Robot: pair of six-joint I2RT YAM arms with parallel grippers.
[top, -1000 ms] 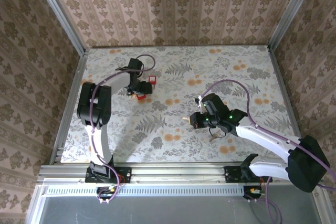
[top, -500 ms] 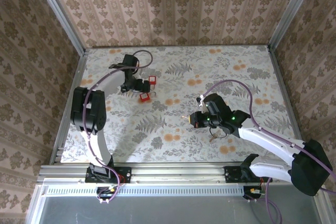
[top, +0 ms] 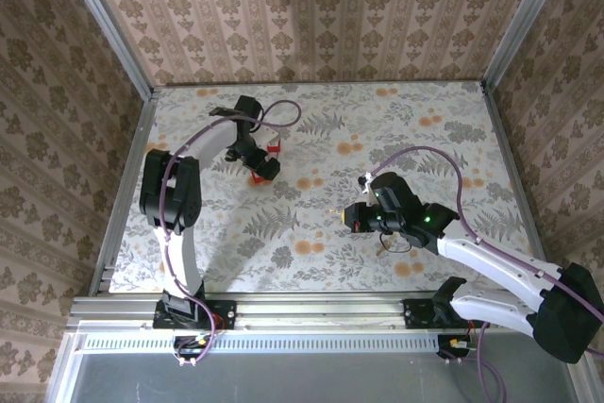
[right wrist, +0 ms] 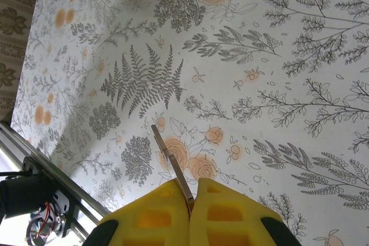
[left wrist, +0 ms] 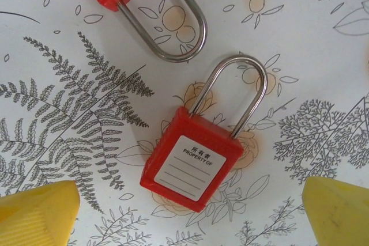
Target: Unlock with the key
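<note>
Your left end effector (left wrist: 187, 214) spreads wide over a red square padlock (left wrist: 193, 162) on the floral desk (left wrist: 305, 56). Your right end effector (right wrist: 193, 205) pinches a thin brown metal key (right wrist: 170, 162).

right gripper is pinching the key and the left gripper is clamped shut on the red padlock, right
Not quite. The left gripper is open: the left wrist view shows its yellow fingers wide apart on either side of the red padlock, not touching it. The right gripper does pinch the key.
</note>
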